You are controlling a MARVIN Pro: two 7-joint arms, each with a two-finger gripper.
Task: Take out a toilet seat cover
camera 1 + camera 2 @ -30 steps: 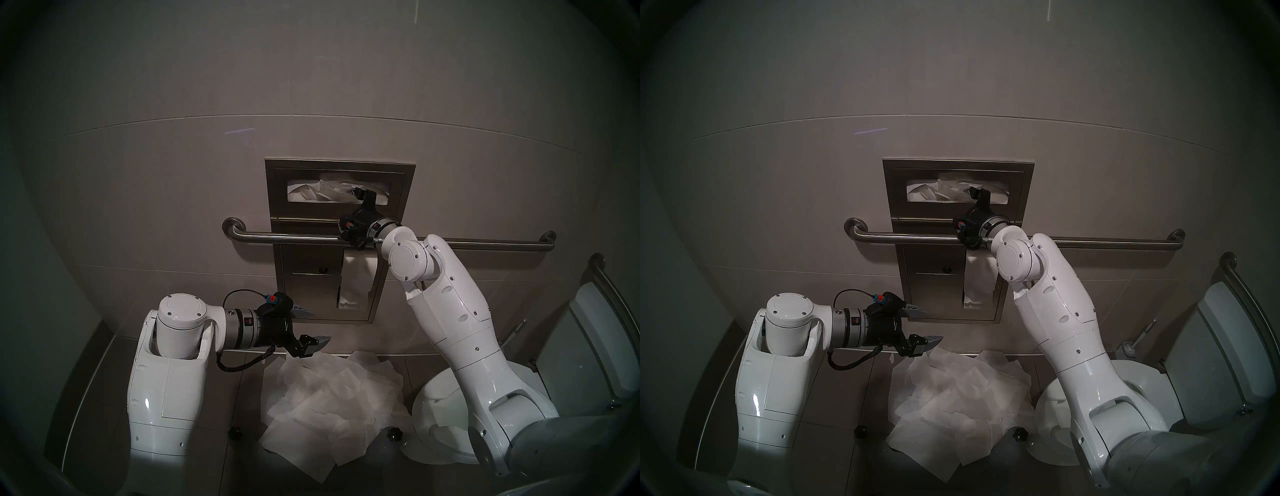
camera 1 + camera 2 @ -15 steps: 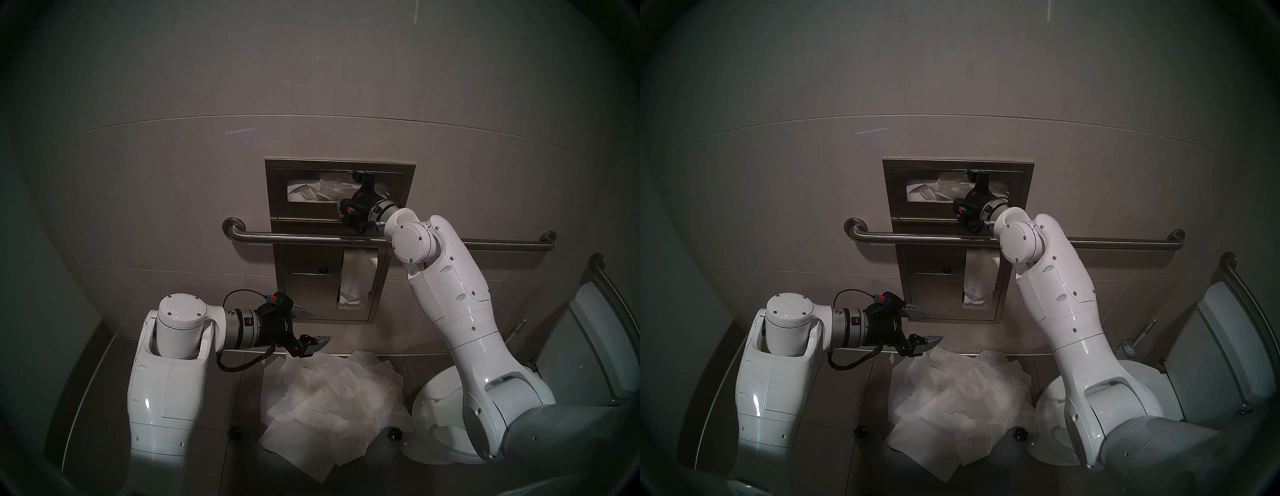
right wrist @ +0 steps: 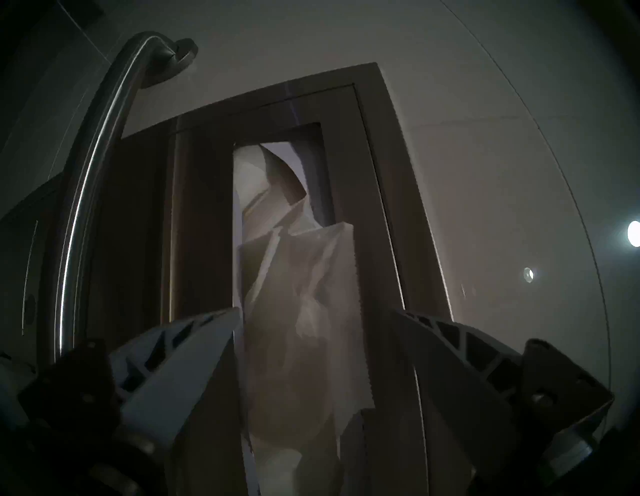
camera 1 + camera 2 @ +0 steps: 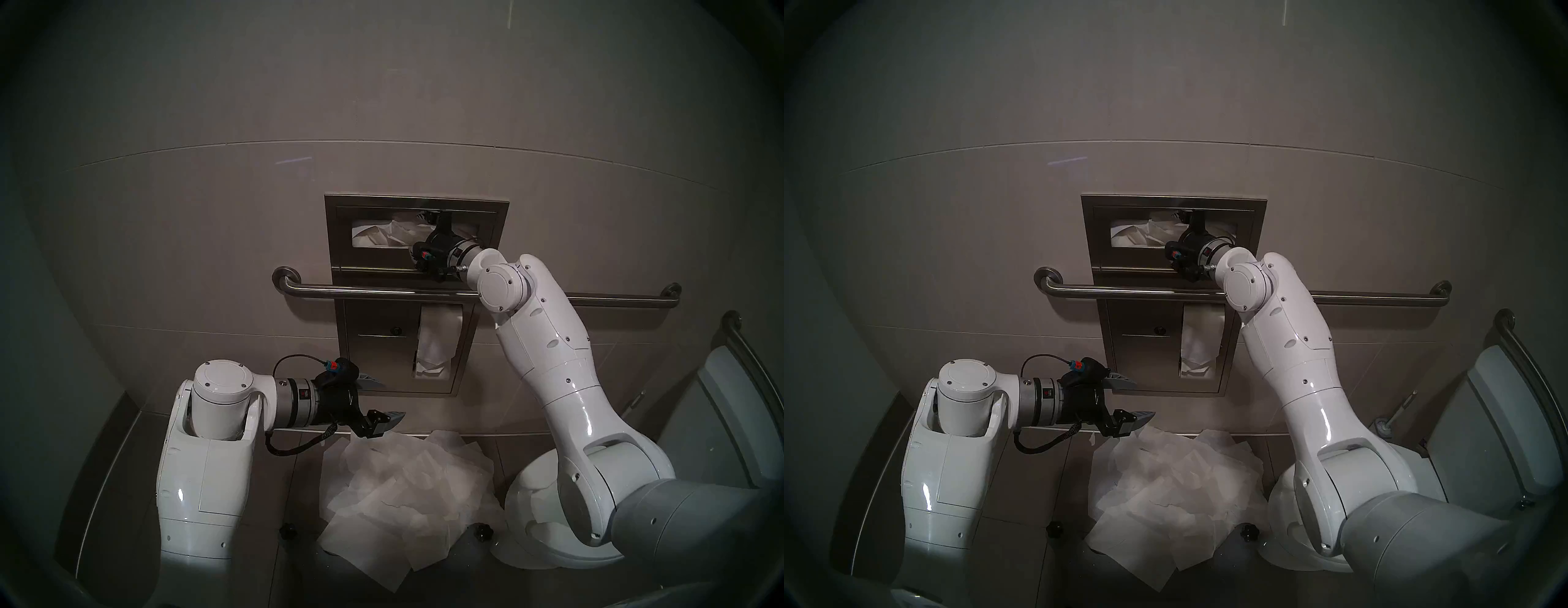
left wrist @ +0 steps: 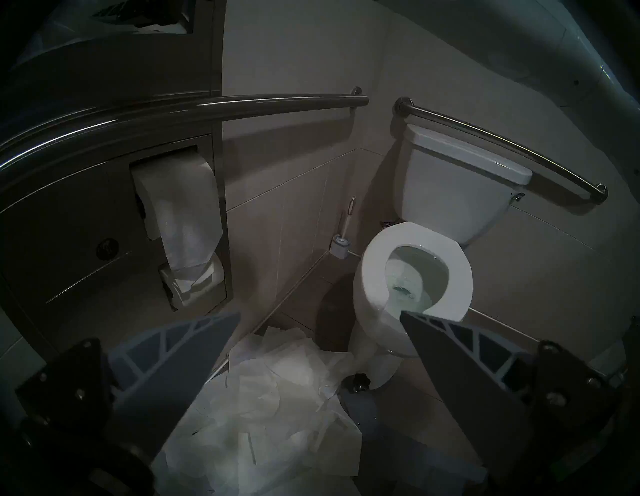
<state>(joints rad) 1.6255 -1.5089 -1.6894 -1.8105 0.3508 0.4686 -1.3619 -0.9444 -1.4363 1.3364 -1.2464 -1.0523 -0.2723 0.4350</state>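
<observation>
1. where the floor fills the lower centre of the head view, a heap of white tissue sheets (image 4: 403, 501) lies loose on the tiles, its right edge against the base of the toilet (image 4: 534, 509) at lower right.
2. left gripper (image 4: 384, 401), left of centre, hangs just above the heap's upper left edge; jaws spread wide, nothing between them, as the left wrist view confirms.
3. toilet paper roll (image 4: 439, 339), centre frame, hangs in the lower right opening of the steel wall panel (image 4: 339, 237).
4. grab bar (image 4: 360, 292) crosses the panel level, between the roll below and the dispenser slot (image 4: 369, 232) above.
5. right gripper (image 4: 432, 218), upper centre, is at the right part of the slot; fingers stand wide apart in the right wrist view, one on each side of the opening.
6. toilet seat cover (image 3: 304, 311) sits in the slot, crumpled and bulging outward, centre of the right wrist view between the two fingers; neither finger is closed on it, contact cannot be told.
</observation>
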